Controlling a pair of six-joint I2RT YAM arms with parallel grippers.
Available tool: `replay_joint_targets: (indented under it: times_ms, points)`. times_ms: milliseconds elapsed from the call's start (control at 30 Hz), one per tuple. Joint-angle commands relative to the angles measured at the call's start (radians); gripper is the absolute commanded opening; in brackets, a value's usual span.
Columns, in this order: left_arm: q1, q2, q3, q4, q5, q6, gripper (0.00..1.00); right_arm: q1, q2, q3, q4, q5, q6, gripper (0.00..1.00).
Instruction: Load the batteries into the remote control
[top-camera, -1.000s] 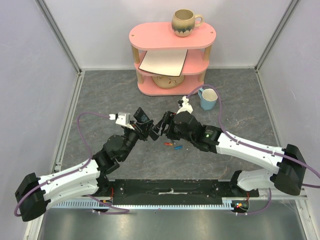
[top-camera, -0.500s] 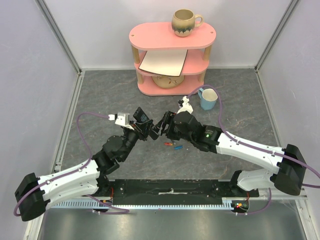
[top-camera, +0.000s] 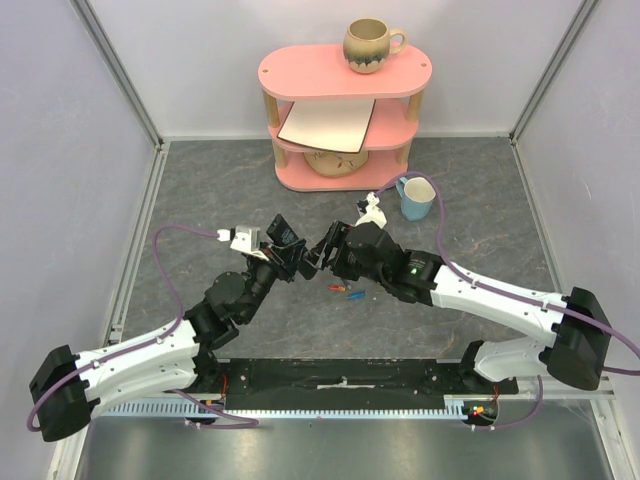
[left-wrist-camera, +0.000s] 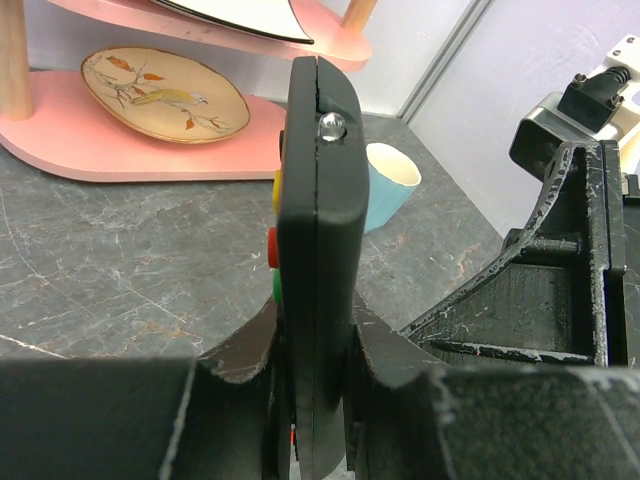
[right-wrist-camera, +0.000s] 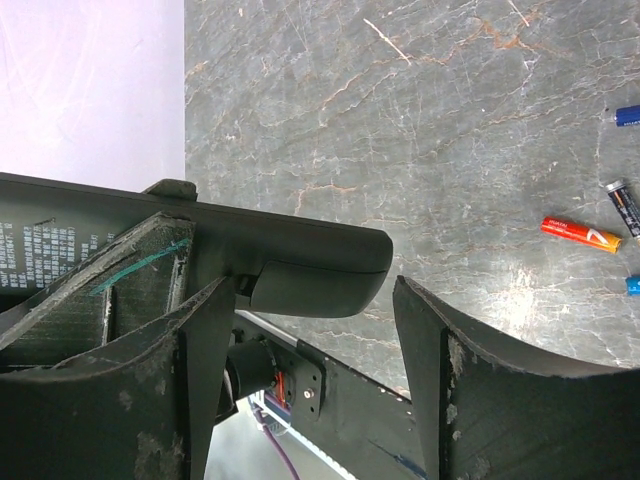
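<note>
The black remote control (left-wrist-camera: 318, 250) stands on its edge, and my left gripper (left-wrist-camera: 312, 335) is shut on its lower part. Its coloured buttons face left. In the top view the left gripper (top-camera: 290, 256) and the right gripper (top-camera: 318, 256) meet above the middle of the table. My right gripper (right-wrist-camera: 310, 320) is open around the remote's rounded end (right-wrist-camera: 300, 262). That end reaches across from the left finger (right-wrist-camera: 150, 350) almost to the tip of the right finger (right-wrist-camera: 480, 380). Several batteries lie loose on the table: a red-orange one (right-wrist-camera: 582, 233), a dark one (right-wrist-camera: 625, 205) and a blue one (right-wrist-camera: 628, 113). They also show below the grippers as a small cluster of batteries (top-camera: 345, 291).
A pink shelf unit (top-camera: 340, 110) stands at the back with a brown mug (top-camera: 370, 45) on top and a painted plate (left-wrist-camera: 165, 95) on its lowest level. A light blue cup (top-camera: 415, 198) sits on the table to the right of the shelf. Grey walls enclose the table.
</note>
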Motion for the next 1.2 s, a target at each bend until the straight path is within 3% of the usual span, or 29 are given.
replay_joint_targets:
  times_ms: [0, 500, 600, 733, 1167]
  points:
    - [-0.015, -0.018, 0.047, 0.1, -0.02, 0.036, 0.02, -0.008, 0.016, -0.009, 0.028, 0.031, 0.035, 0.72]
    - [-0.023, -0.026, 0.048, 0.16, 0.015, 0.043, 0.02, -0.008, 0.062, 0.002, 0.039, -0.007, 0.029, 0.7]
    - [-0.026, -0.03, 0.047, 0.179, 0.024, 0.046, 0.02, -0.009, 0.09, 0.016, 0.035, -0.041, 0.009, 0.65]
    - [-0.028, -0.042, 0.053, 0.188, 0.027, 0.065, 0.02, -0.012, 0.128, 0.02, 0.034, -0.092, -0.005, 0.51]
    - [-0.029, -0.067, 0.062, 0.205, -0.011, 0.12, 0.02, -0.016, 0.148, 0.017, 0.032, -0.126, -0.017, 0.48]
